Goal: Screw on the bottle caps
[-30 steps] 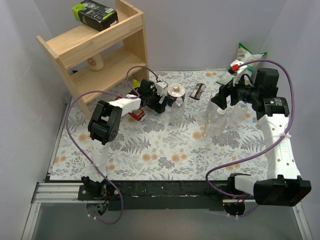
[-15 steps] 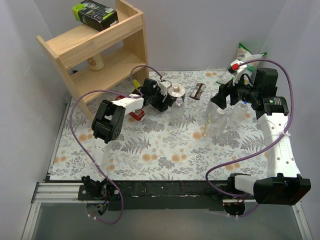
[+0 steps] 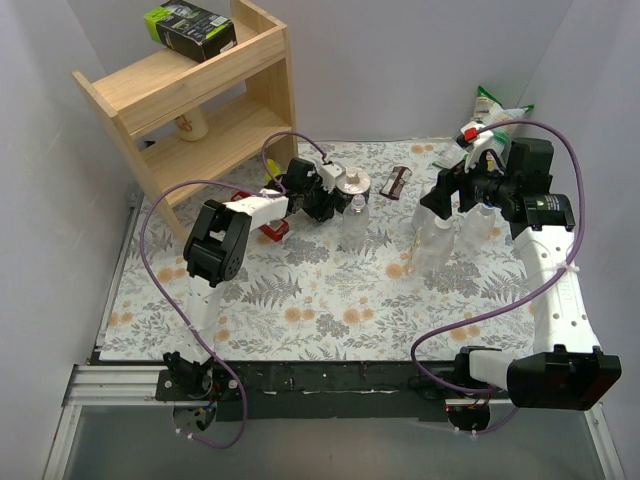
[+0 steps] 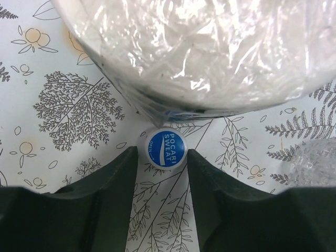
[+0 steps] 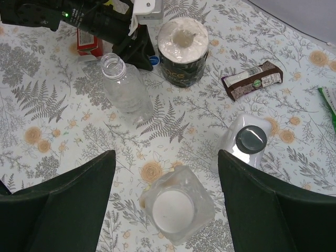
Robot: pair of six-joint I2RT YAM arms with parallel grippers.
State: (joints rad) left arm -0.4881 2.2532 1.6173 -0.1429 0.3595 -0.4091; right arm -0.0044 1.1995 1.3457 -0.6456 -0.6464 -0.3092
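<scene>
Flat on the floral mat lies a blue bottle cap, right against the plastic-wrapped paper roll. My left gripper is part open around it, one fingertip at each side. To the right of this cap stands an open clear bottle with a bare threaded neck. My right gripper hangs open above a square clear bottle that has a wide white cap on top. From above, the left gripper sits by the roll and the right gripper hovers over the right-hand bottles.
A white carton with a black cap stands beside the square bottle. A snack bar and a red box lie on the mat. A wooden shelf with a green box fills the back left; a green packet leans back right.
My left gripper has slid right toward the paper roll and partly closed its fingers around the blue cap. The right arm has stayed where it was.
</scene>
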